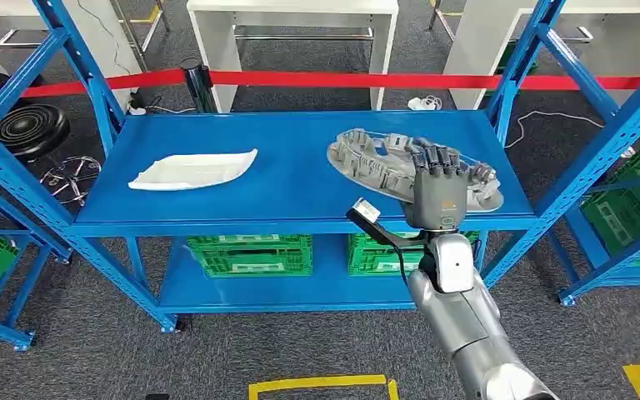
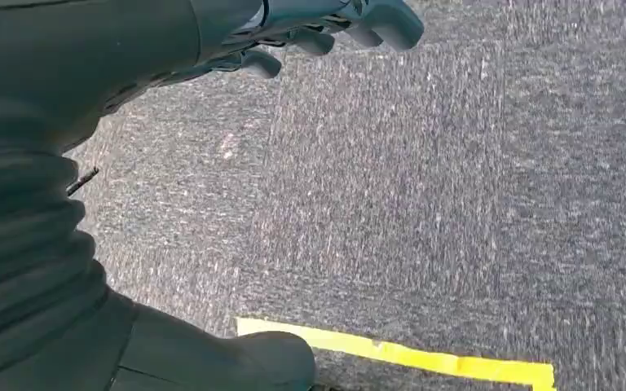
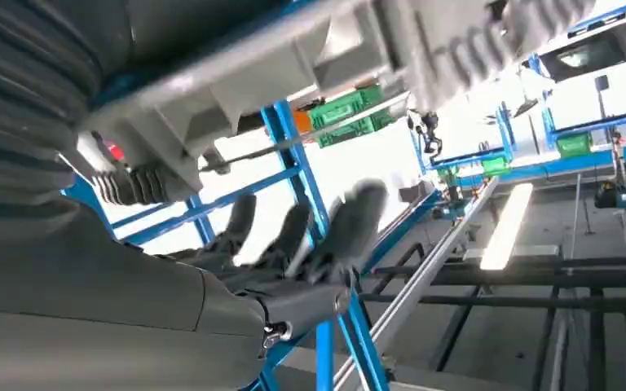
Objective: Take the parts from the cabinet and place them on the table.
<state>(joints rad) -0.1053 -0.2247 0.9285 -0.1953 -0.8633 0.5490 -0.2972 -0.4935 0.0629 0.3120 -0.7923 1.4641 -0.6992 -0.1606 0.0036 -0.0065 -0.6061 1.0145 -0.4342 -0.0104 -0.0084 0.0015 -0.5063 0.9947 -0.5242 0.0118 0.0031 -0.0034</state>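
Note:
A grey ribbed part (image 1: 375,158) lies on the right of the blue cabinet shelf (image 1: 300,187), its near end at the shelf's front edge. A white curved part (image 1: 193,170) lies on the left of the same shelf. My right hand (image 1: 438,179) reaches over the grey part's near edge with its fingers bent on top of it. In the right wrist view the grey part (image 3: 359,49) is blurred and a gap shows between it and the bent fingers (image 3: 293,236). My left hand (image 2: 326,24) hangs over the carpet, loosely curved and holding nothing.
Green crates (image 1: 250,252) stand on the lower shelf. Blue uprights (image 1: 575,167) frame the shelf on both sides. A red barrier tape (image 1: 342,79) runs behind the cabinet, and a black stool (image 1: 32,129) stands at the far left. Yellow floor tape (image 1: 317,383) lies in front.

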